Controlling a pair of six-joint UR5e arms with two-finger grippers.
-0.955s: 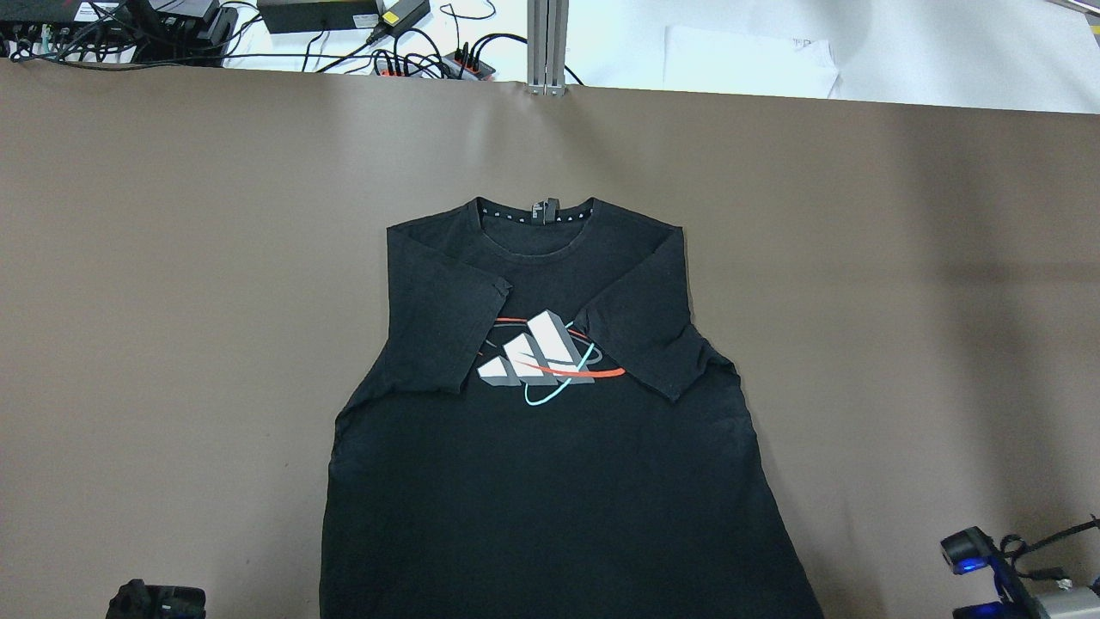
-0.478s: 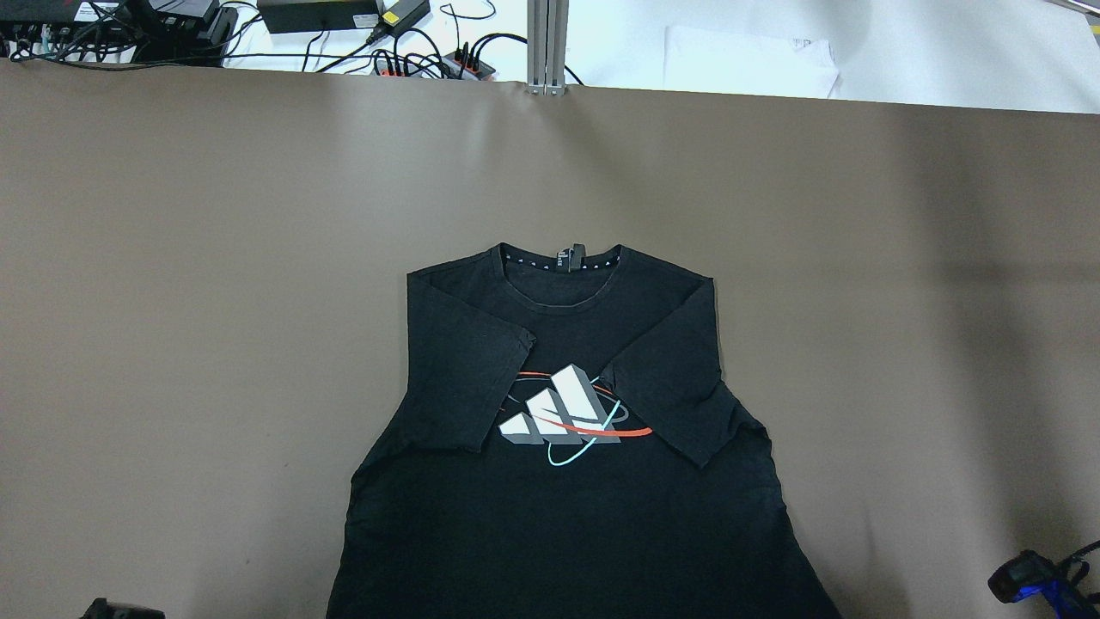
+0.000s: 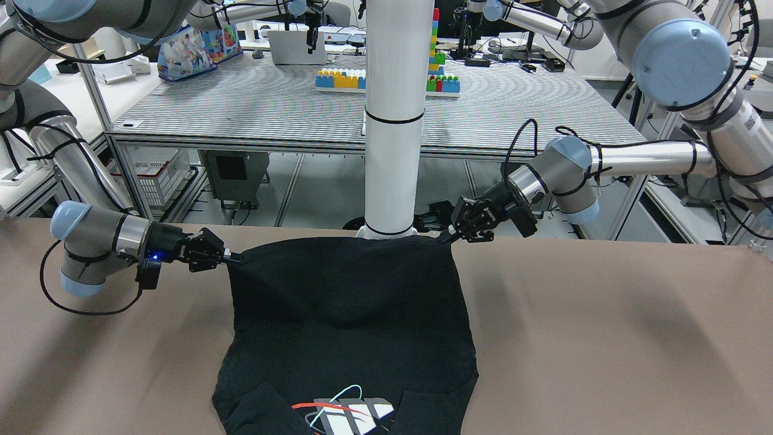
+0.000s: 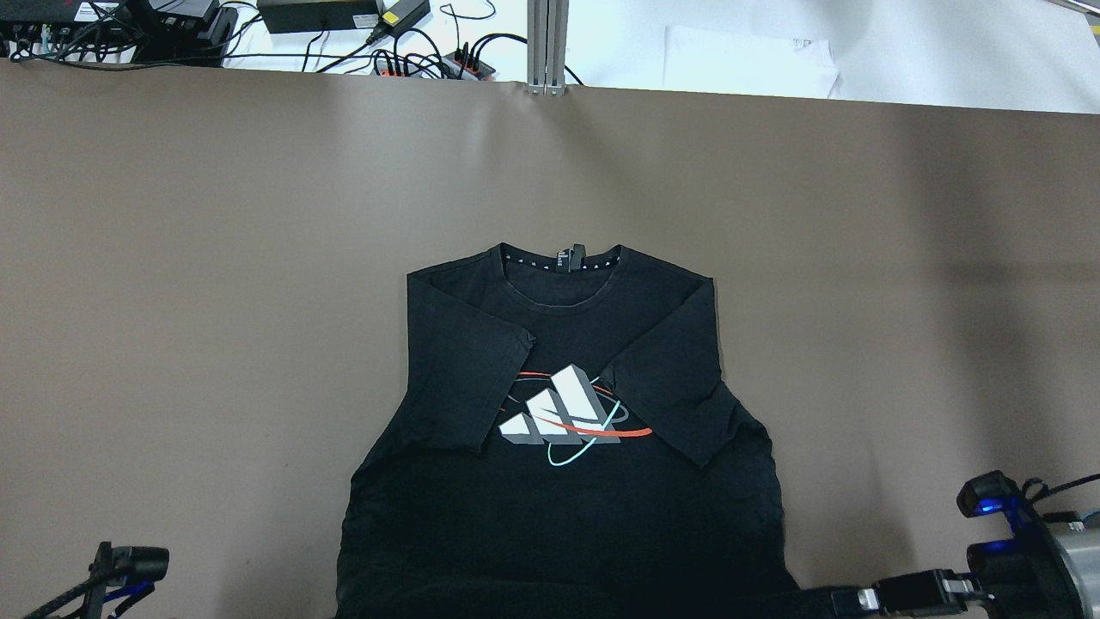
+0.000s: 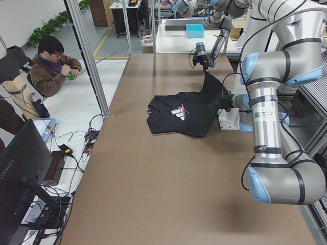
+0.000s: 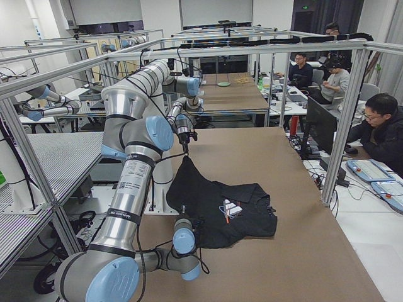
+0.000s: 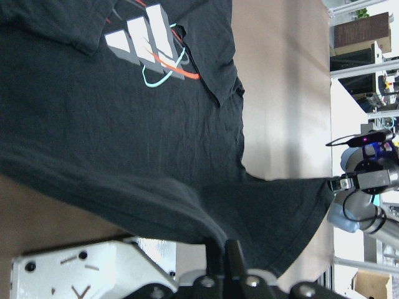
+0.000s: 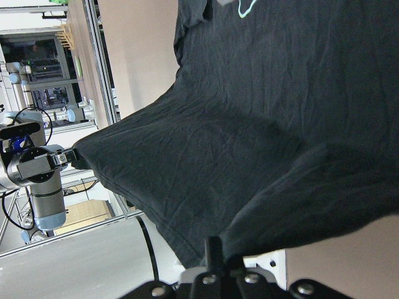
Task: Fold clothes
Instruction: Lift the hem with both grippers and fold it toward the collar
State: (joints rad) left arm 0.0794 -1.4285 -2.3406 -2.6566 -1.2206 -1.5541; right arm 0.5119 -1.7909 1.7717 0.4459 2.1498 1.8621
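**A:** Where is the shirt?

**B:** The black shirt (image 4: pixel 559 516) lies chest up on the smooth brown table (image 4: pixel 172 258). Its round collar (image 4: pixel 563 279) points away from me and the hem end is toward me. Both short sleeves are folded in over the chest as slanted flaps, and their tips reach the edges of the print (image 4: pixel 563 417).

**A:** What is the print like?

**B:** Three slanted bars in white and grey, crossed by a thin red stroke and a pale blue loop. The rest of the cloth is plain, matte and soft, with fine wrinkles running across the lower half.

**A:** And your hands?

**B:** My left gripper (image 3: pixel 452 234) is closed on one hem corner and my right gripper (image 3: pixel 232 258) on the other. Each pinches a small fold of cloth between thin dark fingers. In the side views the corner in my right gripper is lifted off the table, and the cloth hangs from it in a tapering peak. The corner in my left gripper is lifted off the table too.

**A:** How does the hem run between them?

**B:** It stretches in a shallow arc in front of the foot of the white pole (image 3: pixel 392 121). From there the cloth slopes down to the table. The chest and collar lie flat on the surface.
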